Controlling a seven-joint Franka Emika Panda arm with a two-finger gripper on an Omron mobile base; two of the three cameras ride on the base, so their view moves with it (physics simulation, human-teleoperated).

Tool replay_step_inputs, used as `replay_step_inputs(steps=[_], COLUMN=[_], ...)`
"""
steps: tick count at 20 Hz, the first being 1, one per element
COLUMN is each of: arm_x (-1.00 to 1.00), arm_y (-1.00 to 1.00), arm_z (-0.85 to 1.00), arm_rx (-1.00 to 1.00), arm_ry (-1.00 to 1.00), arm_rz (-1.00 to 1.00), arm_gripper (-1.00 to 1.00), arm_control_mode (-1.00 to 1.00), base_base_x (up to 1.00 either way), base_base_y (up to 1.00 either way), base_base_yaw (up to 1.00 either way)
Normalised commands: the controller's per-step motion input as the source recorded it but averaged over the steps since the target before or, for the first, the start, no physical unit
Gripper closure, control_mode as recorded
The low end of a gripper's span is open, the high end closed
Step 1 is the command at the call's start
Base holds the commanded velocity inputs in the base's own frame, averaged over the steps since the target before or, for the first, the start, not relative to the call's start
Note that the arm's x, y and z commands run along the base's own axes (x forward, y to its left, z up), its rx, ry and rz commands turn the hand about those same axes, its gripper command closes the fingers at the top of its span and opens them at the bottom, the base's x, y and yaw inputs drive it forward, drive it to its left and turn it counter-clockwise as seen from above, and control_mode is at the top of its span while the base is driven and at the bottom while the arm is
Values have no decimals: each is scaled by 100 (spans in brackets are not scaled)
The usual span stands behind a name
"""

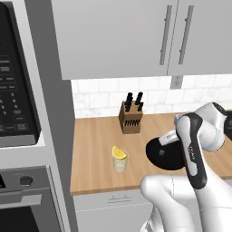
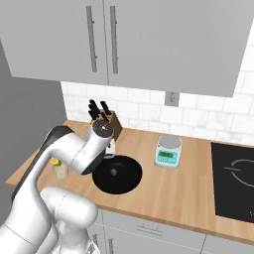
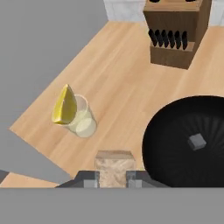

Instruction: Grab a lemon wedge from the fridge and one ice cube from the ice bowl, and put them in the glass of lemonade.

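One lemon wedge (image 3: 65, 106) sits propped on the rim of the glass of lemonade (image 3: 82, 120), which stands on the wooden counter (image 3: 118, 83) near its front edge, beside the grey wall panel. In the hand view the gripper (image 3: 114, 177) pinches a pale, translucent ice cube (image 3: 114, 169) between its two dark tips, poised above the counter between the glass and the ice bowl (image 3: 183, 144). That wide black bowl lies just beside the glass, and one small grey cube (image 3: 197, 141) rests in its middle. Behind both stands the wooden knife block (image 3: 176, 33) against the tiled wall. From the right base view, a small grey kitchen scale (image 2: 168, 151) sits beyond the bowl, with the dark cooktop (image 2: 233, 178) further along. The white arm (image 1: 195, 149) bends over the bowl's near side.
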Motion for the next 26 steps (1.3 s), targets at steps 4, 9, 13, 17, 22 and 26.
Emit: replay_step_inputs(steps=[4,9,13,17,22,26], arm_x=[4,0,1,3,14,28], arm_y=[73,39,61,60,38,3], arm_z=[43,-14,-1,-5,-24,-22], arm_rx=[-10,-4,-7,-8,-5,-5], arm_ry=[10,1,0,0,0,0], arm_rz=[2,0,0,0,0,0], arm_gripper=[100,100,100,100,100,100], arm_control_mode=[-100,-100,-100,-100,-100,-100], base_base_x=[0,0,0,0,0,0], base_base_y=[0,0,0,0,0,0], base_base_yaw=[0,0,0,0,0,0])
